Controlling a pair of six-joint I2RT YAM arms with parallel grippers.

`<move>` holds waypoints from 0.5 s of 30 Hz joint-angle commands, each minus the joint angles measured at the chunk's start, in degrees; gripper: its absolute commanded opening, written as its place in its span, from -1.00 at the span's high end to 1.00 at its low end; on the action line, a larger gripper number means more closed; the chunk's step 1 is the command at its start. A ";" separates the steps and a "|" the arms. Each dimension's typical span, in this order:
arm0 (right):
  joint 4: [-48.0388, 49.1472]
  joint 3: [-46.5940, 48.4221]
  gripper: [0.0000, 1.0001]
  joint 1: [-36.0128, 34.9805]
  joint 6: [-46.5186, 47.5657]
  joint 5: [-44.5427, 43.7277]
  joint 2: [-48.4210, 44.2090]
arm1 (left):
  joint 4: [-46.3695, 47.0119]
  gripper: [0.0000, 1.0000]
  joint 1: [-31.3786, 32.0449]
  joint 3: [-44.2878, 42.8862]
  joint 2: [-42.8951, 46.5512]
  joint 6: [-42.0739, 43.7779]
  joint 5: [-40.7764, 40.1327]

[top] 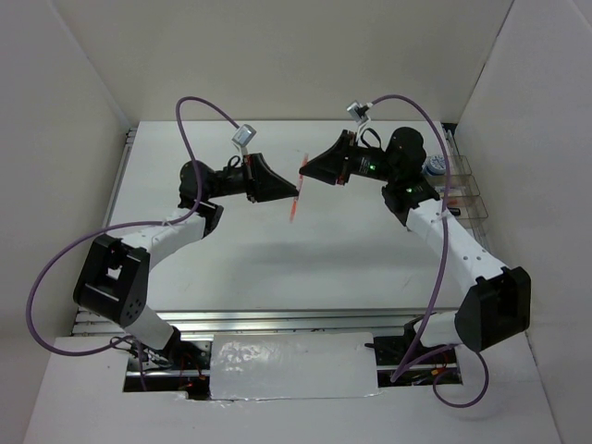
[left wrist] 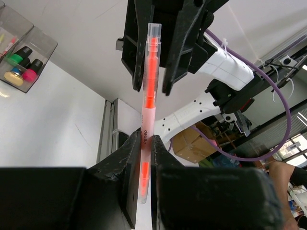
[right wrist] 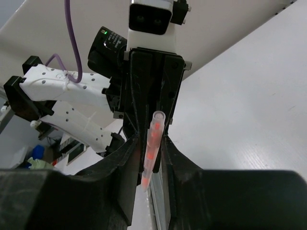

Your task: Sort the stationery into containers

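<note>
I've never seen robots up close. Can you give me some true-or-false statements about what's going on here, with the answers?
1. The left claw is closed on an orange pen. True.
2. The pen lies flat on the table. False: it is held in the air between the two arms.
3. The right claw has a jaw on either side of that same pen. True.
4. The clear tray is empty. False: highlighters with green and pink caps lie in one compartment.
5. The tray stands beside the left arm. False: it stands at the table's right edge, by the right arm.
</note>
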State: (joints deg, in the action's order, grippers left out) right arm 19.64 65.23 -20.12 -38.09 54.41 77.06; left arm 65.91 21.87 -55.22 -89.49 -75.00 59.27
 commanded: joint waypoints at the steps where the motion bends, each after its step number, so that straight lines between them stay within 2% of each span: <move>1: 1.10 4.29 0.36 -0.71 -0.14 1.05 0.64 | 1.50 1.00 0.28 -0.50 2.04 2.05 0.59; 5: 1.10 4.38 0.22 -0.80 0.03 0.87 0.90 | 0.71 1.00 0.28 -0.41 2.31 2.40 0.76; 6: 0.84 4.55 0.39 -0.80 0.20 0.96 0.99 | 0.62 1.00 0.37 -0.33 2.39 2.58 0.76; 9: 0.49 4.64 0.63 -0.80 0.91 0.78 0.90 | 0.62 1.00 0.37 -0.24 2.48 2.75 0.85; 10: 0.31 4.73 0.77 -0.80 1.26 0.87 0.90 | 0.54 1.00 0.28 -0.32 2.39 2.76 0.85; 12: -0.39 4.82 0.91 -0.89 2.22 0.61 0.73 | -1.03 0.65 0.28 -0.50 2.48 3.45 0.85; 13: -1.00 5.08 0.94 -0.36 3.71 0.69 0.55 | -2.18 0.29 0.28 -1.02 2.57 4.24 0.94; 14: -3.88 6.12 0.96 0.16 5.29 0.78 0.29 | -6.45 0.13 0.19 -1.46 2.74 6.86 1.20; 15: -6.60 6.92 1.00 0.78 7.22 0.96 -0.15 | -9.45 -0.22 -0.24 -2.42 3.53 8.71 1.81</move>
State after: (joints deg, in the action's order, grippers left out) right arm 16.78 67.81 -20.14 -35.66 54.65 78.13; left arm 61.43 21.93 -55.24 -88.82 -71.05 59.96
